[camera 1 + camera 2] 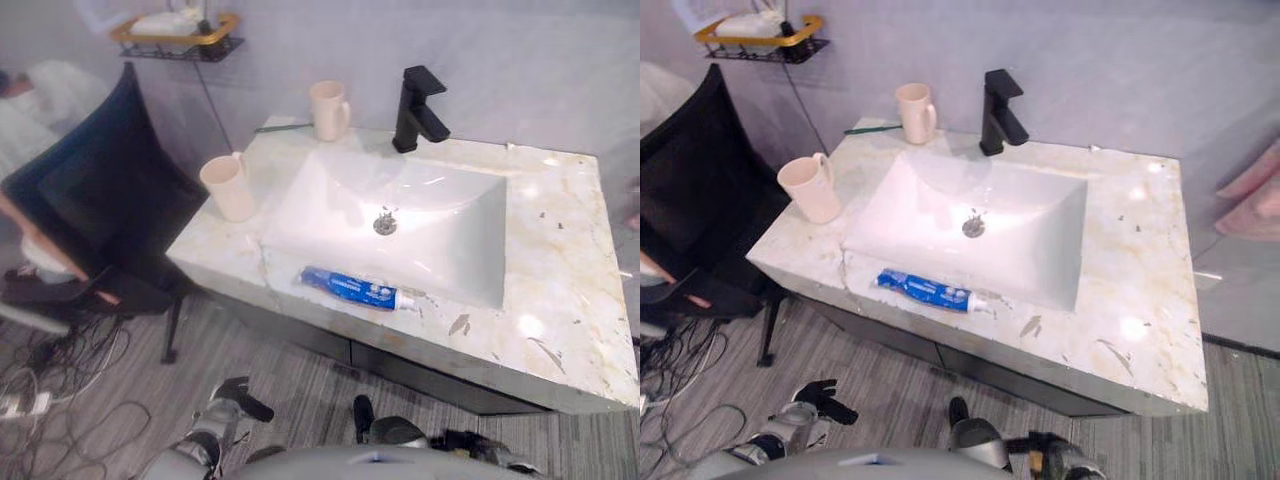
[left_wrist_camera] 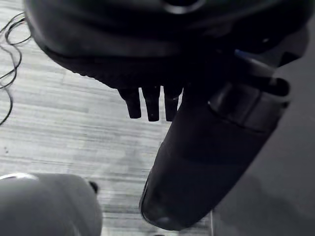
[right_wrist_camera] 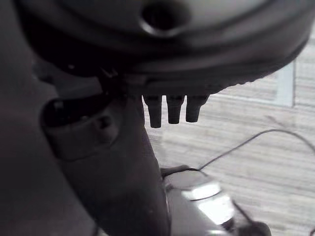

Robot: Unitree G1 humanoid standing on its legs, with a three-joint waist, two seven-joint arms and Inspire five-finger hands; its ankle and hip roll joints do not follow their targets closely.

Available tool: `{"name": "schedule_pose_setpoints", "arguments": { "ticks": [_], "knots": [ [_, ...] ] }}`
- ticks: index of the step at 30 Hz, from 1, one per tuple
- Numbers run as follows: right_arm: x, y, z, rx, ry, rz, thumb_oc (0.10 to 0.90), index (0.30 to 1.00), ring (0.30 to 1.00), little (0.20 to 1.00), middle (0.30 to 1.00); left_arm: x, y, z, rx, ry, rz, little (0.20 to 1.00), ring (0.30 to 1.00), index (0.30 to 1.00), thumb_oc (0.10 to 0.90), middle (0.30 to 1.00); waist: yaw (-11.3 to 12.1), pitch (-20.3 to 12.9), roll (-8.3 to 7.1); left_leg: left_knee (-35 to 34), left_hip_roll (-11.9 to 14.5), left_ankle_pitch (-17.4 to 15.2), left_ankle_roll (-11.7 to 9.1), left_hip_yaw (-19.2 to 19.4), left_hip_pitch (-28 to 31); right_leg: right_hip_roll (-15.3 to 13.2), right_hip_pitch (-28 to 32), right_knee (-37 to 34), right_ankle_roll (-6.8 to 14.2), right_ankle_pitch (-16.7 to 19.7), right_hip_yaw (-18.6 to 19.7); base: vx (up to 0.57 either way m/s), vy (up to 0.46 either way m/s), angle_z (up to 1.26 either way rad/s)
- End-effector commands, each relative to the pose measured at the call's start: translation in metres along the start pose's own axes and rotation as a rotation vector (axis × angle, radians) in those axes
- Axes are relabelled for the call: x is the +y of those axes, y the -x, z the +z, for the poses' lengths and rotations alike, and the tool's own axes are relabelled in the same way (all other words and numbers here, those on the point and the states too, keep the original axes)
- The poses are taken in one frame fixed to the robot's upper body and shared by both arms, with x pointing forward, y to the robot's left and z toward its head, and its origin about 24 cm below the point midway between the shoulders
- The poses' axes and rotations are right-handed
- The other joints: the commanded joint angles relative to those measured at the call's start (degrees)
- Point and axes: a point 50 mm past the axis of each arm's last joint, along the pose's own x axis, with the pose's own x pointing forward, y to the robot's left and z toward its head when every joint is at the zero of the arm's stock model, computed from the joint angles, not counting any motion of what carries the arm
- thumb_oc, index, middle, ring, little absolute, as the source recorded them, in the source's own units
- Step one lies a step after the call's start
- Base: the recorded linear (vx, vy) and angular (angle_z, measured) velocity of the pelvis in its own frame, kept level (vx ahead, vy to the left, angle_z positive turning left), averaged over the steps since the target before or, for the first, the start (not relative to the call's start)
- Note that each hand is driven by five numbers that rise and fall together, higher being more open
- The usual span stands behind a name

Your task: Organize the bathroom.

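Blue toothpaste tube (image 1: 355, 288) at 6 o'clock of the sink (image 1: 330, 190) on the surface (image 1: 560, 300), two cups at 10 o'clock, left hand (image 2: 147, 73) and right hand (image 3: 167, 73) low over the floor, fingers (image 2: 150, 105) straight, holding nothing

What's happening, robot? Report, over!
Left hand and right hand low, empty. Toothpaste tube lies on counter before sink. Nothing in the way.

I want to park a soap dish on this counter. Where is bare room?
The widest bare marble lies right of the sink. The left end holds two cups; the toothpaste takes the front strip.
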Motion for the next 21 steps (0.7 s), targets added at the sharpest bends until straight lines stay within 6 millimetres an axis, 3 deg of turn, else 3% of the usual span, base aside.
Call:
{"name": "schedule_pose_setpoints", "arguments": {
  "ticks": [1,3,6,8,11,13,14,16,18,19,20,21],
  "knots": [
    [-0.001,0.0,-0.012,0.0,-0.023,0.016,0.8,0.9,0.9,0.9,0.9,0.026,-0.001,-0.005,-0.004,0.067,0.119,0.9,0.9,0.9,0.8,0.9,1.1,-0.7,-2.33,-8.7,-1.2,1.1,5.0,-4.9,3.0,-1.1,-1.3,5.1,7.8,-4.2,2.0,0.05,0.406,-1.05],
    [0.001,0.0,-0.007,-0.03,-0.012,0.024,0.8,0.9,0.9,0.9,0.9,0.028,0.0,-0.015,0.015,0.096,0.13,0.9,0.9,0.9,0.8,0.9,1.4,-1.2,-1.97,-12.9,-1.5,-0.1,4.9,-8.1,4.8,-1.4,-2.3,5.8,8.2,-4.4,3.7,0.01,0.281,-1.07],
    [0.001,0.0,-0.005,-0.04,-0.017,0.029,0.8,0.9,0.9,0.9,0.9,0.028,0.001,-0.019,0.03,0.115,0.132,0.9,0.9,0.9,0.8,0.9,1.2,-1.3,-1.43,-15.7,-1.9,-1.5,4.8,-8.6,6.8,-1.8,-3.1,6.4,8.6,-4.3,4.4,-0.03,0.244,-1.24],
    [0.005,0.0,-0.007,-0.077,-0.066,0.043,0.8,0.9,0.9,0.9,0.9,0.028,0.002,-0.028,0.062,0.114,0.114,0.9,0.9,0.9,0.8,0.9,-0.4,-0.9,0.21,-21.8,-2.5,-2.1,5.5,-4.6,9.9,-3.9,-6.1,8.6,11.2,-4.0,4.2,-0.14,0.466,-0.75],
    [0.012,0.001,-0.004,-0.11,-0.048,0.078,0.8,0.9,0.9,0.9,0.9,0.026,0.003,-0.035,0.082,0.114,0.108,0.9,0.9,0.9,0.8,0.9,-1.0,-0.9,0.37,-26.3,-3.9,-1.7,6.1,-3.0,11.2,-6.5,-7.4,7.2,13.6,-1.4,3.6,-0.11,0.286,-0.52],
    [0.013,0.001,-0.004,-0.118,-0.034,0.087,0.8,0.9,0.9,0.9,0.9,0.025,0.003,-0.037,0.085,0.107,0.11,0.9,0.9,0.9,0.8,0.9,-0.9,-1.0,0.24,-27.1,-4.0,-1.5,6.1,-2.3,11.5,-7.3,-7.7,6.6,14.2,-0.6,3.0,-0.13,0.127,-0.46],
    [0.02,0.002,0.003,-0.147,-0.009,0.127,0.8,0.9,0.9,0.9,0.9,0.026,0.005,-0.047,0.104,0.092,0.128,0.9,0.9,0.9,0.8,0.9,1.0,-1.1,-0.67,-28.2,-4.1,-1.6,5.9,1.4,11.3,-10.9,-8.5,4.6,15.8,2.0,-3.8,-0.23,0.126,-0.57],
    [0.024,0.002,0.008,-0.168,0.0,0.141,0.8,0.9,0.9,0.9,0.9,0.03,0.006,-0.052,0.109,0.086,0.141,0.9,0.9,0.9,0.8,0.9,3.0,-0.9,-0.98,-28.2,-3.4,-1.3,5.7,4.0,11.1,-12.5,-8.6,5.8,15.7,2.1,-8.5,-0.22,0.029,-0.84],
    [0.025,0.002,0.01,-0.174,0.003,0.145,0.8,0.9,0.9,0.9,0.9,0.032,0.007,-0.053,0.109,0.08,0.144,0.9,0.9,0.9,0.8,0.9,3.6,-0.8,-0.96,-28.2,-3.1,-1.0,5.7,4.8,10.9,-12.7,-8.5,7.0,15.4,1.5,-9.7,-0.12,-0.016,-0.68],
    [0.027,0.002,0.014,-0.181,0.005,0.149,0.8,0.9,0.9,0.9,0.9,0.035,0.007,-0.054,0.103,0.065,0.148,0.9,0.9,0.9,0.8,0.9,4.5,-0.7,-0.75,-28.2,-2.5,-0.5,6.0,6.1,10.5,-12.6,-8.4,9.1,14.8,-0.1,-11.0,-0.2,-0.04,-0.29],
    [0.028,0.002,0.017,-0.182,-0.003,0.155,0.8,0.9,0.9,0.9,0.9,0.04,0.007,-0.054,0.098,0.075,0.158,0.9,0.9,0.9,0.8,0.9,5.7,-0.5,0.17,-27.7,-0.9,0.8,6.4,7.6,9.2,-10.7,-7.5,15.1,13.4,-5.4,-11.7,-0.25,-0.065,-0.33],
    [0.029,0.002,0.018,-0.176,0.008,0.155,0.8,0.9,0.9,0.9,0.9,0.042,0.007,-0.053,0.1,0.083,0.164,0.9,0.9,0.9,0.8,0.9,6.3,-0.7,0.37,-27.4,-0.3,1.4,6.6,8.0,8.5,-9.9,-6.5,16.8,12.8,-7.4,-12.1,-0.22,-0.097,-0.04]
  ]
}}
